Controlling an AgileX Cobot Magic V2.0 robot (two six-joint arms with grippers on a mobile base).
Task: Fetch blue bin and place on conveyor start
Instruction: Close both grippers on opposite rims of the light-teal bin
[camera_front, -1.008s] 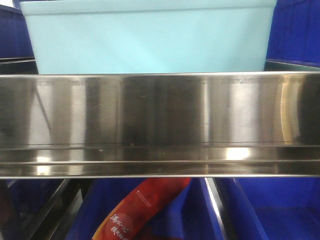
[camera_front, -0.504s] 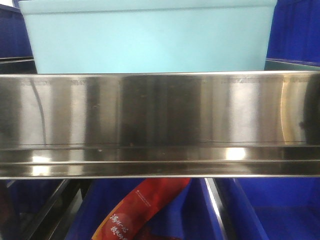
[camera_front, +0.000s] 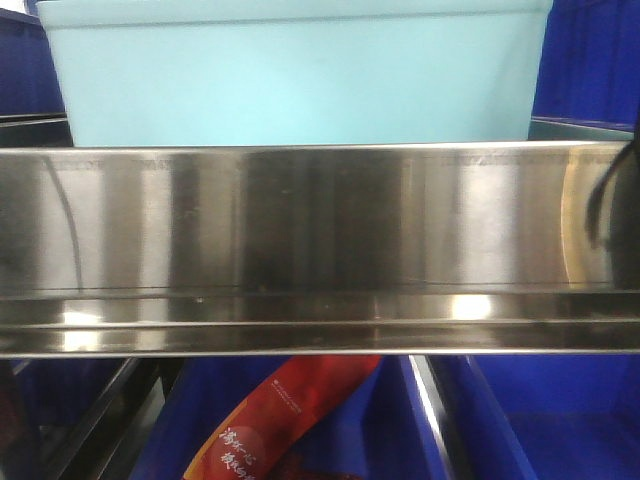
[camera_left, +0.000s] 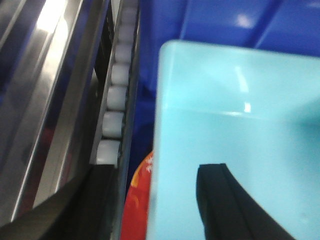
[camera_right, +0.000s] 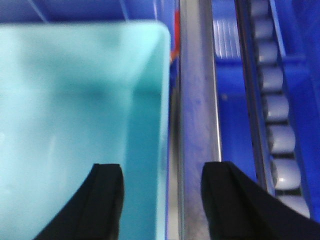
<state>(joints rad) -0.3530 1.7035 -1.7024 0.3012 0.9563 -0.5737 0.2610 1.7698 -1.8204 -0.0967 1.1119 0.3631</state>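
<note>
The blue bin (camera_front: 300, 80) sits on the upper shelf with its base hidden behind the stainless-steel shelf rail (camera_front: 320, 230), and dark blue crates (camera_front: 590, 60) stand to either side. The left gripper (camera_left: 156, 170) has its jaws spread across the bin's wall on that side. One finger hangs inside the tub and the other outside it, so the thin rim lies between them, ready to be pinched. The right gripper (camera_right: 162, 167) mirrors this on the opposite wall, jaws likewise apart; whether either pad touches plastic I cannot tell. A hold from both ends suits a wide tub that one arm would likely tip. A roller track (camera_right: 275, 130) runs beyond each outer finger, and a red packet (camera_left: 140, 200) shows beneath the left jaws. The conveyor start appears in no view, and I judge the lift has not yet begun.
</note>
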